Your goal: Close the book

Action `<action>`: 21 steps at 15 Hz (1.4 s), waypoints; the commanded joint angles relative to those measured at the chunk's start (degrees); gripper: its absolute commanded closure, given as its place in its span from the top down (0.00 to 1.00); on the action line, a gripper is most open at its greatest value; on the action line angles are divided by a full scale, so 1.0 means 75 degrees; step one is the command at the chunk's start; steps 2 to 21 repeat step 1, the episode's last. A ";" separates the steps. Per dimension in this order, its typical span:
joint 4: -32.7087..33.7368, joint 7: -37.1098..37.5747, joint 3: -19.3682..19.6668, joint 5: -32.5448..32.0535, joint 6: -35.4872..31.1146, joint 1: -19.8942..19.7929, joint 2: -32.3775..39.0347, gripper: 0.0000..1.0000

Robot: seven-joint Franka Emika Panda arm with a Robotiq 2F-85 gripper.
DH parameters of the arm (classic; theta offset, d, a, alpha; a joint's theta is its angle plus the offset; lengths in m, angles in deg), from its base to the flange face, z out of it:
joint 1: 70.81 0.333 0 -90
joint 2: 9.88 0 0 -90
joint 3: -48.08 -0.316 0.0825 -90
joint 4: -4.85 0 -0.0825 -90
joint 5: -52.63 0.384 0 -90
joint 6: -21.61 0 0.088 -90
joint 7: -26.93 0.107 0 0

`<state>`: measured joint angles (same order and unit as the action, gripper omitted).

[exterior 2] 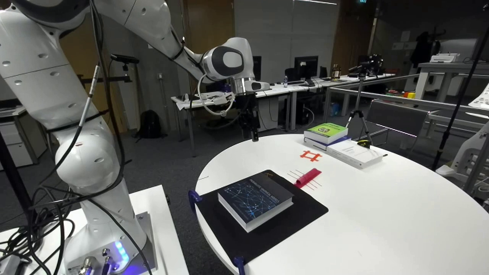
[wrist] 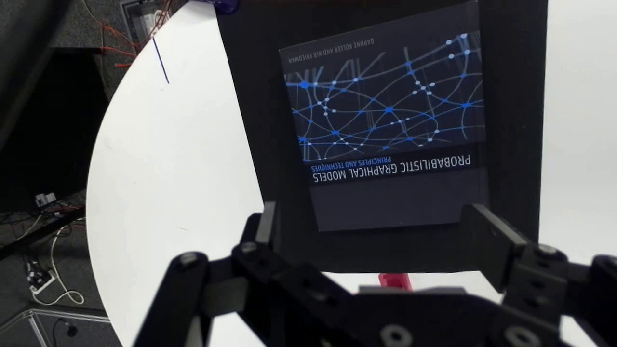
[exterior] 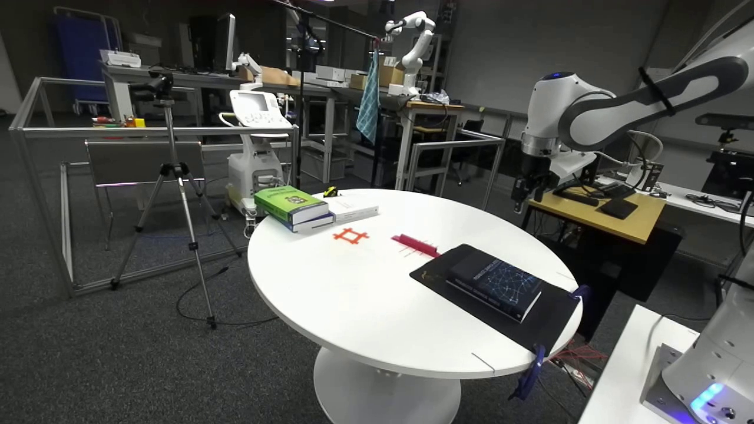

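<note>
Gripper (wrist: 370,217) hangs in the air, its fingers (wrist: 494,250) spread wide with nothing between them. Below and apart from it, the book (exterior 2: 256,198) lies on the black mat (exterior 2: 282,223) upon the table (exterior 2: 382,221), looking already closed; so, I judge, the good step is to withdraw upward, not touching it.

The round white counter (exterior: 341,282) is partly covered by a black mat (exterior 2: 301,214) — a pink piece (exterior 2: 308,178), orange frame (exterior 2: 316,155), blue book (exterior: 312,224) and white book (exterior 2: 355,152) are also carried.
</note>
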<state>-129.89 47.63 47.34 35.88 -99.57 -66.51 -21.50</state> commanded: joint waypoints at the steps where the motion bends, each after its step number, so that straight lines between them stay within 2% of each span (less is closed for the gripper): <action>1: 0.0001 -0.0043 -0.0207 0.0052 0.0005 -0.0214 -0.0002 1.00; 21: 0.0001 -0.0043 -0.0207 0.0052 0.0005 -0.0214 -0.0002 1.00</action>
